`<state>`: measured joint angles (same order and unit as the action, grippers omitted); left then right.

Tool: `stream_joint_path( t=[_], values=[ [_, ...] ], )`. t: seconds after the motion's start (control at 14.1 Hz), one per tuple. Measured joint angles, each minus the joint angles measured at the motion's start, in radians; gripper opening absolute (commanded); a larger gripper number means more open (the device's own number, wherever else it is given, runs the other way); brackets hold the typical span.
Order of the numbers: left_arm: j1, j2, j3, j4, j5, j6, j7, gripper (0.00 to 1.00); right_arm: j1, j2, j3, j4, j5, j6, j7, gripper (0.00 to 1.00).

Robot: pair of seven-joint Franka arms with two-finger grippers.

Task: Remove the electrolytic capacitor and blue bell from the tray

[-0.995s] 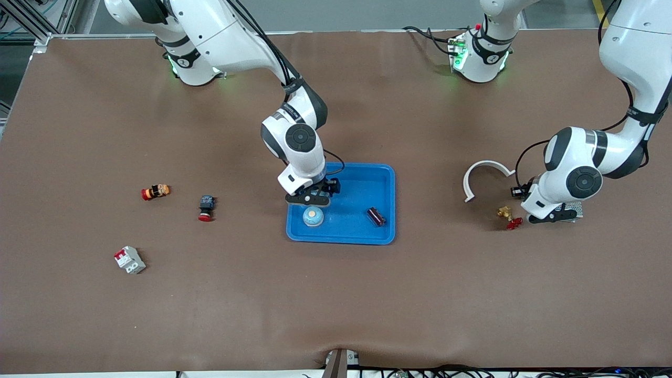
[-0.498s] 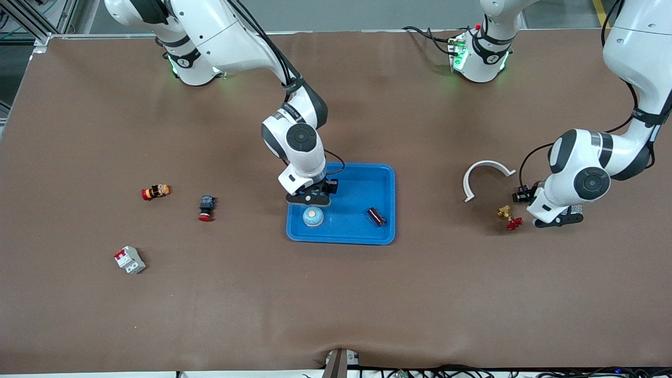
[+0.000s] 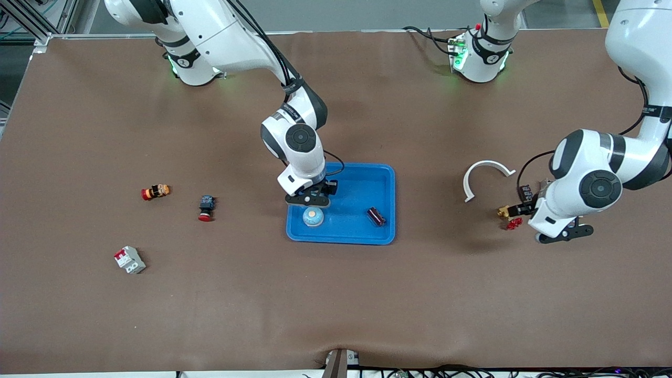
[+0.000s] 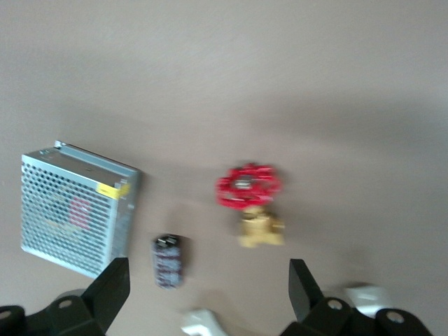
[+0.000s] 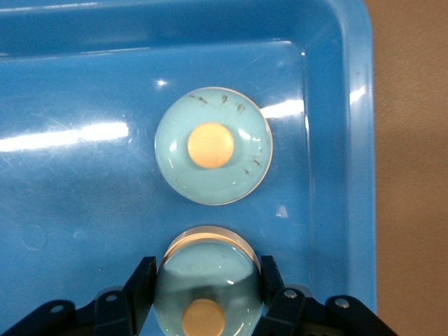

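Two bells: the held bell point(image 5: 208, 294) sits pinched between the closed fingers of the right gripper point(image 3: 310, 199) low over the blue tray point(image 3: 362, 181), and the loose bell point(image 3: 313, 217) lies in the tray just beside those fingertips. Two capacitors: the tray capacitor point(image 3: 376, 216) lies in the same tray, near that gripper on the side toward the left arm, and the table capacitor point(image 4: 169, 260) lies on the table under the left gripper point(image 4: 209, 273), which hangs wide open and empty. Below it too are one mesh metal box point(image 4: 77, 210) and one red-handled valve point(image 4: 250, 203), the capacitor between them. A second ago the right gripper was open and the left one shut; the left has since lifted and drifted toward the front camera
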<state>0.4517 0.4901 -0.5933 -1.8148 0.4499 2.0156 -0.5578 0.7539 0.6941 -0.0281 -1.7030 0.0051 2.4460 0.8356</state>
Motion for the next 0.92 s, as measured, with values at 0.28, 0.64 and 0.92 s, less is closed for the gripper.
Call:
stream_joint_path(
  t=[0.28, 0.64, 0.92],
  values=[
    [-0.156, 0.018, -0.009, 0.078, -0.048, -0.013, -0.255, 1.0, -0.017, -0.065, -0.008, 0.056, 0.0, -0.184, -0.014, 0.58],
    [-0.324, 0.143, -0.008, 0.216, -0.053, -0.009, -0.555, 1.0, -0.177, -0.24, -0.015, 0.096, 0.051, -0.498, -0.301, 0.55],
    [-0.462, 0.254, -0.006, 0.322, -0.053, 0.032, -0.758, 1.0, -0.321, -0.346, -0.019, 0.089, 0.053, -0.655, -0.561, 0.55]
  ],
)
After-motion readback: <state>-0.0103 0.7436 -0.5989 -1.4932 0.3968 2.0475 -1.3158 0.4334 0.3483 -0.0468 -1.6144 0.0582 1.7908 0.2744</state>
